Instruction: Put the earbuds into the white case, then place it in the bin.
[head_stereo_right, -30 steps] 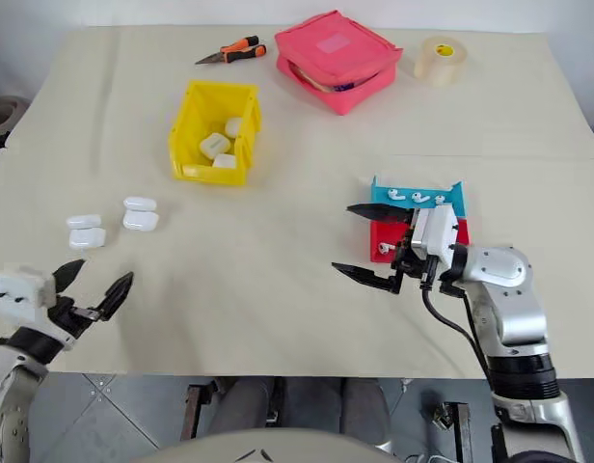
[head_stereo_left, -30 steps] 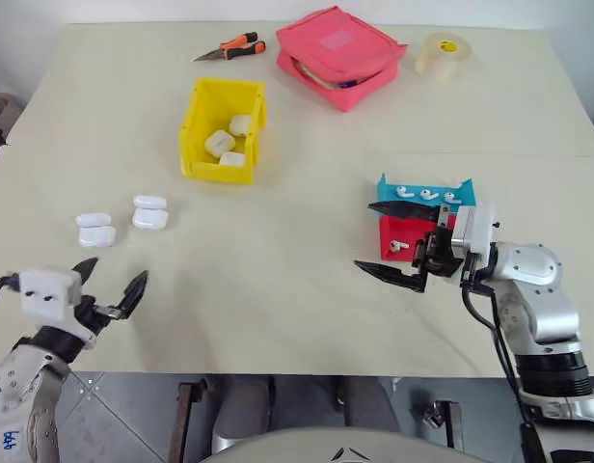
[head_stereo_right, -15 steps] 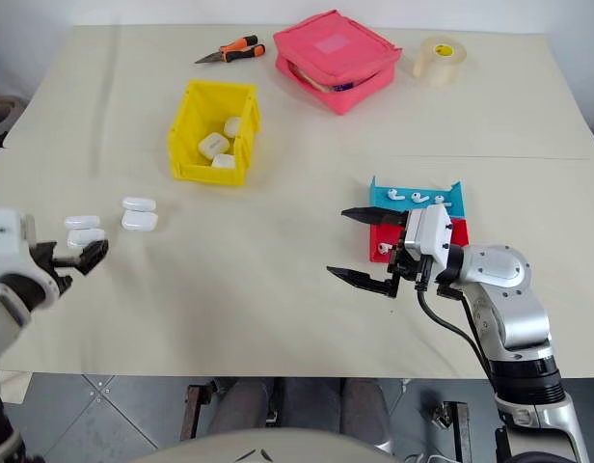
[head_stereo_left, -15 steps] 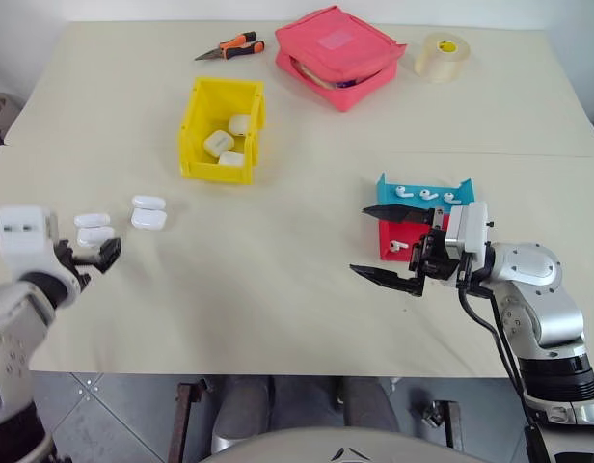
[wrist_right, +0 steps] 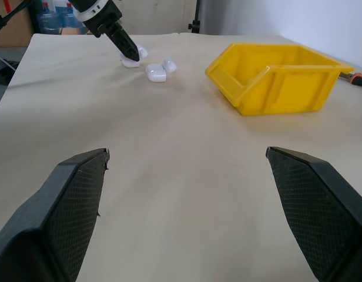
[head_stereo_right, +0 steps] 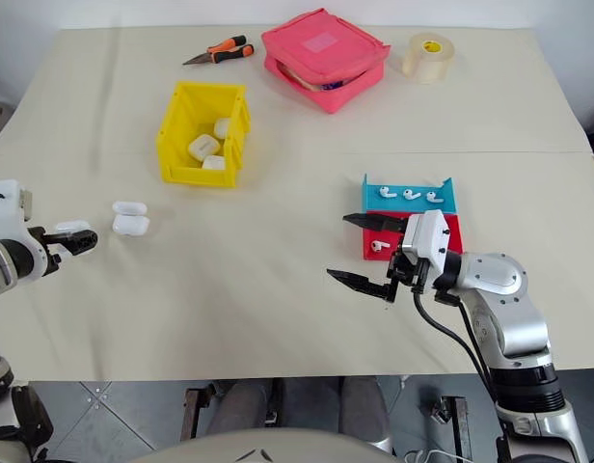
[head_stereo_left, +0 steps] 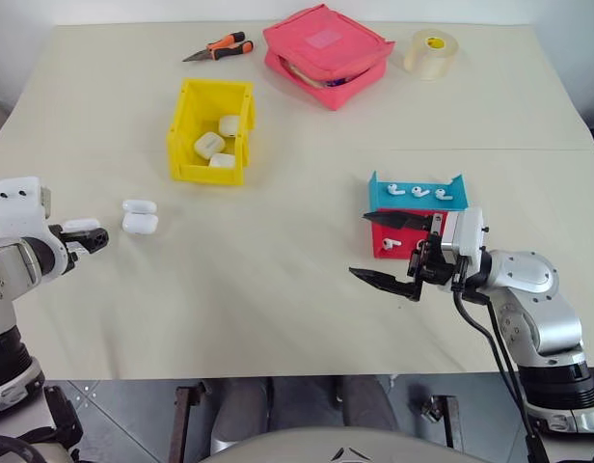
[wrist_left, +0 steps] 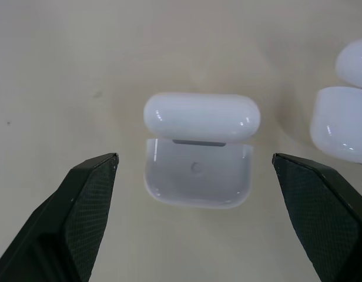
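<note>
Centrally in the left wrist view, the open-lidded white case lies between the spread, empty fingers of the left gripper, its long axis spanning the jaws, while the right gripper, likewise released, hovers at centre right beside the earbuds.

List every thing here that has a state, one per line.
Left gripper: open, straddling a case.
Right gripper: open, empty.
Case: lid open, no earbuds inside.
Second case: lid open.
Bin: holds three cases.
Tray: holds earbuds.
Pouch: partly unzipped.
</note>
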`<act>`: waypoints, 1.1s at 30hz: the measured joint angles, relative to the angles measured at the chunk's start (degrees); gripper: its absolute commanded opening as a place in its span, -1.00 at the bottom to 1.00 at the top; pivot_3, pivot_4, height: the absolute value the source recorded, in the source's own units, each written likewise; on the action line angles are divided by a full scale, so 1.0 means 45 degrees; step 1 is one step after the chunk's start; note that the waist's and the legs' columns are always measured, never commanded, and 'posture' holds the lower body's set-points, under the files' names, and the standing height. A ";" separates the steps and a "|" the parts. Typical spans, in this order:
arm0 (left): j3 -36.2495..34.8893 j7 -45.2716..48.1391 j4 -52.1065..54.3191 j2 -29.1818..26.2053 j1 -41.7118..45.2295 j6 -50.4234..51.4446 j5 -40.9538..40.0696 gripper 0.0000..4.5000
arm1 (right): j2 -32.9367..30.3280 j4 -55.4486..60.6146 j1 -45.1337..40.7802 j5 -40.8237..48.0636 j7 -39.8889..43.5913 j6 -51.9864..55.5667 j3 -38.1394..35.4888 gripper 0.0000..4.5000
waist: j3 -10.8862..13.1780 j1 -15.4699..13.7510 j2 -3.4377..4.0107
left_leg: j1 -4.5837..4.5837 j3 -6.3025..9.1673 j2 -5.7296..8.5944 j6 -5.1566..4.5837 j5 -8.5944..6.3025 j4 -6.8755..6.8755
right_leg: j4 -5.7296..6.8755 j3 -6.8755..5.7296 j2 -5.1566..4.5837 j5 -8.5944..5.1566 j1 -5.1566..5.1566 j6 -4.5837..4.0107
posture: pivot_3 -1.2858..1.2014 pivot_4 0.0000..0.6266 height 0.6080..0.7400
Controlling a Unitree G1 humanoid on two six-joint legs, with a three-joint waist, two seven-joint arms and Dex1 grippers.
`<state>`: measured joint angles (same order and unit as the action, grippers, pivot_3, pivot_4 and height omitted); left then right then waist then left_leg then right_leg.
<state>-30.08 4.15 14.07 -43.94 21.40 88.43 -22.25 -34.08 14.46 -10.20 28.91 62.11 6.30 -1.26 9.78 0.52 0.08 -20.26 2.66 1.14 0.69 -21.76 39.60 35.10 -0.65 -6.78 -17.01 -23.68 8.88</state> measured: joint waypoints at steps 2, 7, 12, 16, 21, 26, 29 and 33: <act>0.0044 0.0172 -0.0365 -0.0013 0.0118 -0.0024 0.0060 0.98 | 0.0047 0.0017 0.0043 -0.0032 -0.0093 -0.0020 0.0000 1.00 | 0.0000 -0.0049 0.0000 | 0.0000 -0.0002 0.0000 0.0001 0.0001 0.0001 | 0.0000 0.0000 0.0000 0.0000 0.0000 0.0000 | 0.03 -0.52 1.00; 0.0685 0.0539 -0.1353 -0.0013 0.0334 -0.0403 0.0308 0.98 | 0.0099 0.0025 0.0098 -0.0140 -0.0269 -0.0063 0.0000 1.00 | 0.0000 -0.0073 -0.0001 | -0.0002 -0.0001 0.0002 0.0001 0.0000 0.0006 | 0.0001 0.0001 0.0000 0.0000 0.0001 0.0000 | 0.03 -0.52 1.00; 0.0918 0.0802 -0.2239 -0.0066 0.0648 -0.1199 0.0633 0.98 | 0.0116 0.0052 0.0145 -0.0187 -0.0441 -0.0224 0.0000 1.00 | 0.0000 -0.0081 0.0000 | 0.0000 -0.0005 0.0005 0.0001 0.0001 0.0007 | 0.0007 0.0000 -0.0003 0.0000 0.0000 0.0000 | 0.03 -0.52 1.00; 0.0942 0.0933 -0.2369 -0.0086 0.0603 -0.1438 0.0774 0.59 | 0.0122 0.0056 0.0149 -0.0268 -0.0592 -0.0308 0.0000 1.00 | 0.0000 -0.0078 0.0000 | -0.0001 -0.0004 0.0001 0.0005 0.0003 0.0011 | 0.0015 0.0000 -0.0001 0.0000 -0.0001 0.0000 | 0.03 -0.52 1.00; 0.0882 0.1063 -0.2270 -0.0085 0.0502 -0.1285 0.0808 0.25 | 0.0133 0.0056 0.0150 -0.0291 -0.0646 -0.0419 0.0000 1.00 | 0.0000 -0.0035 0.0001 | 0.0002 -0.0014 0.0000 0.0005 0.0002 0.0010 | 0.0027 0.0003 -0.0001 0.0000 -0.0010 0.0000 | 0.03 -0.52 1.00; 0.0400 0.1344 -0.1765 0.0233 0.0016 -0.1655 0.0764 0.25 | 0.0209 0.0043 0.0130 -0.0421 -0.0653 -0.0565 0.0001 1.00 | -0.0001 -0.0041 0.0001 | 0.0002 -0.0016 0.0000 0.0004 0.0002 0.0010 | 0.0030 0.0005 -0.0006 0.0000 -0.0011 0.0000 | 0.03 -0.52 1.00; 0.0066 0.2242 -0.1204 0.0771 -0.0881 -0.3314 0.0419 0.25 | 0.0238 -0.0005 0.0083 -0.0462 -0.0652 -0.0578 0.0029 1.00 | 0.0000 -0.0073 0.0000 | -0.0002 -0.0012 0.0000 0.0004 0.0002 0.0016 | 0.0030 0.0001 -0.0013 0.0000 -0.0011 0.0000 | 0.03 -0.52 1.00; -0.0051 0.2895 -0.0975 0.0282 -0.2035 -0.3995 0.0318 0.25 | 0.0252 -0.0036 0.0065 -0.0515 -0.0645 -0.0588 0.0032 1.00 | -0.0001 -0.0059 0.0002 | 0.0005 -0.0013 0.0002 0.0003 0.0002 0.0013 | 0.0025 0.0002 -0.0016 -0.0001 -0.0006 -0.0001 | 0.03 -0.52 1.00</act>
<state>-30.30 17.18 9.68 -42.67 12.24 70.46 -20.83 -32.94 14.30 -9.91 26.59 59.21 3.66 -1.12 9.77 0.26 0.09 -20.24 2.60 1.15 0.70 -21.75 39.66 35.22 -0.64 -6.85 -17.01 -23.70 8.88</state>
